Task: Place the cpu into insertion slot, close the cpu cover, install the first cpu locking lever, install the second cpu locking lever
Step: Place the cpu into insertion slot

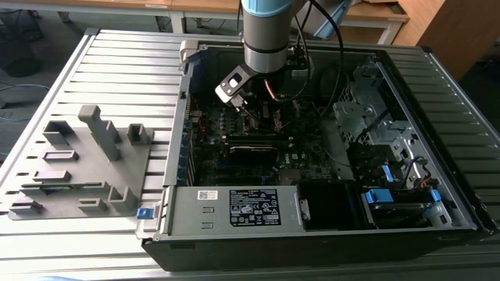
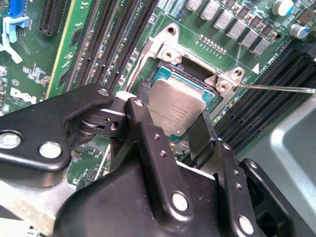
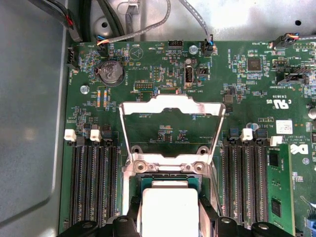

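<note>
Table: grey slatted metal table top (image 1: pixel 117 64) filled most of the exterior view.
Desks: wooden desks (image 1: pixel 199 6) stood behind it.
Cabinet: a brown wooden panel (image 1: pixel 453 29) stood at the exterior view's right.
Floor: grey floor (image 1: pixel 58 38), with a blue cable (image 1: pixel 16 88) lying on it.
Light: uneven, bright at the left and dim inside the case.

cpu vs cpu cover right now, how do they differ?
The cpu is a solid plate; the cpu cover is an open frame with a window. The cpu is gripped by the pincer over the insertion slot; the cpu cover is swung open, untouched. Both are silvery metal.
</note>
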`<state>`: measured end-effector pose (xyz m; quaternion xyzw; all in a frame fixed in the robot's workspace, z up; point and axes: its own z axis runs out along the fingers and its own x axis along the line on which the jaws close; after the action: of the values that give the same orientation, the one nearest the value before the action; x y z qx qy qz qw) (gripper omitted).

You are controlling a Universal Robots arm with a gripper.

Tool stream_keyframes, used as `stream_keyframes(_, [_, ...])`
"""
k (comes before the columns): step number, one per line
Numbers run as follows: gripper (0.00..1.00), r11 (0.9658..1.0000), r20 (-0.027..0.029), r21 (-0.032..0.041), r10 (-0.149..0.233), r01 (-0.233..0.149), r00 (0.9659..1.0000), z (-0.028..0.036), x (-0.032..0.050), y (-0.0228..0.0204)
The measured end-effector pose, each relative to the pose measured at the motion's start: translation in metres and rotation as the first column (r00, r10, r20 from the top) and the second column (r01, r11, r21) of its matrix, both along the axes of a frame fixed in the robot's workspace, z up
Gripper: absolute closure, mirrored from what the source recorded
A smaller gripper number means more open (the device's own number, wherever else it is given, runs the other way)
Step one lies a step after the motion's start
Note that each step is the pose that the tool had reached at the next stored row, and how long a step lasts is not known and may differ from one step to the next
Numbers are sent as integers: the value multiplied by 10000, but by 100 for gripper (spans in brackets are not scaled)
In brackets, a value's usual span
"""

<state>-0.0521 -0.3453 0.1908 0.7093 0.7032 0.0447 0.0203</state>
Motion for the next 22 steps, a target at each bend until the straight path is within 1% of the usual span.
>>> stream_keyframes(3, [46, 10000, 3, 0, 0, 0, 10000, -1, 0, 0])
stream_keyframes(5, [45, 10000, 11, 13, 1, -1, 10000, -6, 2, 2])
stream_keyframes(6, [39, 10000, 7, 9, 1, -1, 10000, -5, 2, 2])
stream_keyframes(12, [39, 10000, -1, -6, 0, 0, 10000, 3, 0, 0])
stream_keyframes(17, [39, 10000, -1, -6, -1, 1, 10000, 58, 0, 0])
stream_keyframes(22, [39, 10000, 0, -12, 0, 0, 10000, 147, 0, 0])
